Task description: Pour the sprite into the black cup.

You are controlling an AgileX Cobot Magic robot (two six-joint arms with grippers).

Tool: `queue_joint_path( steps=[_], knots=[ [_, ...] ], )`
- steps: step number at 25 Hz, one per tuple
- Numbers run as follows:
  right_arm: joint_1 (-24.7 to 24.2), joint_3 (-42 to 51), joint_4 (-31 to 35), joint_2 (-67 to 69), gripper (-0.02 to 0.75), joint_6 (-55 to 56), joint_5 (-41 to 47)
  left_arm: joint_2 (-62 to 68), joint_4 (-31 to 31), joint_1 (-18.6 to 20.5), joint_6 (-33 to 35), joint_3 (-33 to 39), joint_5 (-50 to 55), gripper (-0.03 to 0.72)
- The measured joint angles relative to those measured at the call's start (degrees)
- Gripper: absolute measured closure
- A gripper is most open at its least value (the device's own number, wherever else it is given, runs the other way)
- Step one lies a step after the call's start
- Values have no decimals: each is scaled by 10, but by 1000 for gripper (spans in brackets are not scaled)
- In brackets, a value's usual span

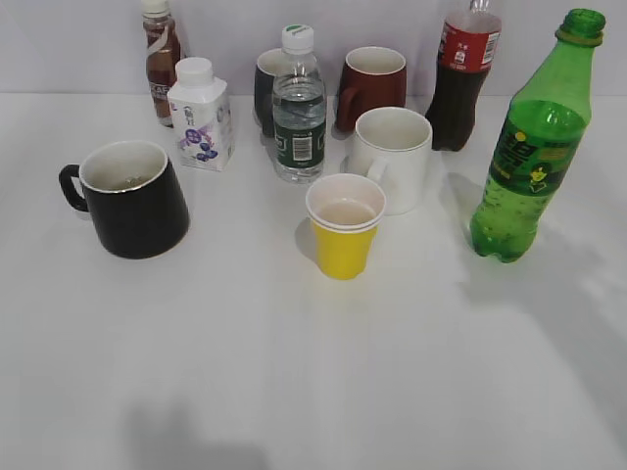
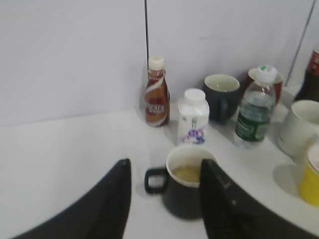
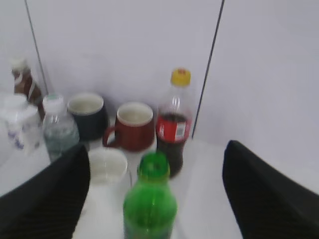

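Sprite (image 3: 149, 206) is seen upright, capped, at 12 o'clock between the spread right fingers (image 3: 47, 194); the right arm is judged nearer; left gripper (image 2: 164, 196) is likewise spread around the cup (image 2: 187, 186).

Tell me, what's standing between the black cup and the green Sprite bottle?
Between the black cup and the sprite stand a yellow paper cup and a white mug, seen in the exterior view.

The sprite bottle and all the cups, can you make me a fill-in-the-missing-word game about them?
1. The sprite has a ____ on its neck.
2. The black cup has its handle on the ____ in the exterior view.
3. The paper cup in front of the white mug is ____ outside.

Missing words: cap; left; yellow.
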Motion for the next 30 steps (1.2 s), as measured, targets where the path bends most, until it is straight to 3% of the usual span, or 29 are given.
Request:
queue_joint_path(
  steps=[7, 12, 19, 23, 30],
  knots=[
    [0, 11, 1, -189, 141, 14, 308, -149, 12, 0, -1, -4, 269, 281],
    [0, 75, 0, -313, 141, 31, 473, -204, 51, 0, -22, -2, 369, 281],
    [0, 182, -15, -427, 143, 53, 489, -238, 72, 0, -28, 67, 344, 281],
    [0, 205, -16, -432, 143, 53, 423, -240, 74, 0, -28, 84, 306, 284],
    [0, 210, -16, -432, 149, 55, 416, -240, 74, 0, -28, 85, 301, 323]
  ],
)
